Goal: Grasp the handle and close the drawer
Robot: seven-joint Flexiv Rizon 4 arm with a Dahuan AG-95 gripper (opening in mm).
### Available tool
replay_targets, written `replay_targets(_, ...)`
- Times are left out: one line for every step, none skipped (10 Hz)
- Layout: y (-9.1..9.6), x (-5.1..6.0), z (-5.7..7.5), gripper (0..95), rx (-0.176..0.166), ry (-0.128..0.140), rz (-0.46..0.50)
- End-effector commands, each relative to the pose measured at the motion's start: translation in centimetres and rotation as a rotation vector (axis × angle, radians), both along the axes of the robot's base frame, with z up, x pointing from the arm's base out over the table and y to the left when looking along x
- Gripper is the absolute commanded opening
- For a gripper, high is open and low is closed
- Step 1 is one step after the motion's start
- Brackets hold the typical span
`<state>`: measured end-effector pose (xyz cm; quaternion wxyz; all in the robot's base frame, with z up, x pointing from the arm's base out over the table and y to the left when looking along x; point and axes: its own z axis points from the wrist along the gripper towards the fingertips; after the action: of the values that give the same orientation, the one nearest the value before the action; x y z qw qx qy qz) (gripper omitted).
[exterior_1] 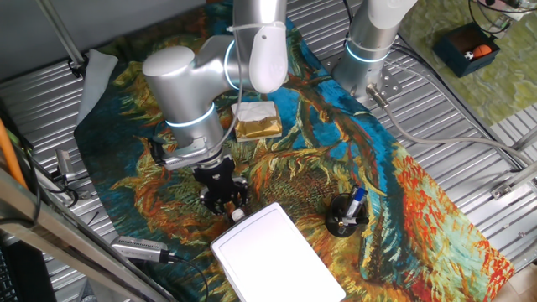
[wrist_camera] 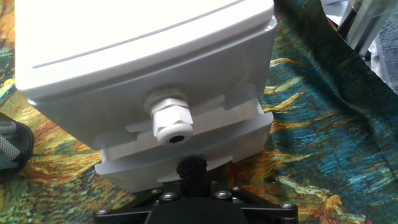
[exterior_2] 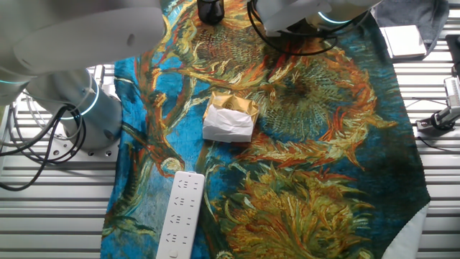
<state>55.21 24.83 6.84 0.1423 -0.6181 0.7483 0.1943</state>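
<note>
The white flat-topped box (exterior_1: 281,256) lies at the near edge of the painted cloth. In the hand view the box (wrist_camera: 143,56) fills the upper frame, and the drawer (wrist_camera: 134,163) sticks out a short way beneath it. A white round fitting (wrist_camera: 171,119) sits on the box front above the drawer. A black handle (wrist_camera: 191,167) juts from the drawer's front edge. My gripper (wrist_camera: 194,177) is right against it, with dark fingers close on either side. In one fixed view the gripper (exterior_1: 225,200) hangs just behind the box's far end.
A tan-and-white block (exterior_1: 256,120) (exterior_2: 230,119) sits mid-cloth behind the arm. A black pen holder (exterior_1: 346,216) stands right of the box. A white power strip (exterior_2: 180,216) lies near the cloth's edge. Ribbed metal table (exterior_1: 470,159) surrounds the cloth, and a second arm base (exterior_1: 369,50) stands at the back.
</note>
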Motion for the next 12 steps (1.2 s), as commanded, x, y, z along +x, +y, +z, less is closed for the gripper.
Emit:
replay_targets(0.05, 0.0, 0.01, 0.0, 0.004, -0.001, 0.001)
replay_targets(0.05, -0.01, 0.04, 0.0, 0.005, -0.001, 0.001)
replay_targets(0.07, -0.02, 0.07, 0.0, 0.007, -0.001, 0.001)
replay_targets(0.08, -0.02, 0.07, 0.0, 0.009, -0.002, 0.001)
replay_targets(0.12, -0.03, 0.06, 0.0, 0.013, -0.002, 0.001)
replay_targets(0.18, -0.03, 0.04, 0.0, 0.014, -0.002, 0.001)
replay_targets(0.21, -0.04, 0.03, 0.0, 0.015, -0.002, 0.001)
replay_targets(0.24, -0.04, 0.03, 0.0, 0.013, -0.002, 0.001)
replay_targets(0.27, -0.05, 0.03, 0.0, 0.014, -0.003, 0.001)
replay_targets(0.31, -0.06, 0.04, 0.0, 0.015, -0.003, 0.001)
replay_targets(0.35, -0.07, 0.05, 0.0, 0.015, -0.002, 0.0)
replay_targets(0.37, -0.07, 0.05, 0.0, 0.015, -0.003, 0.0)
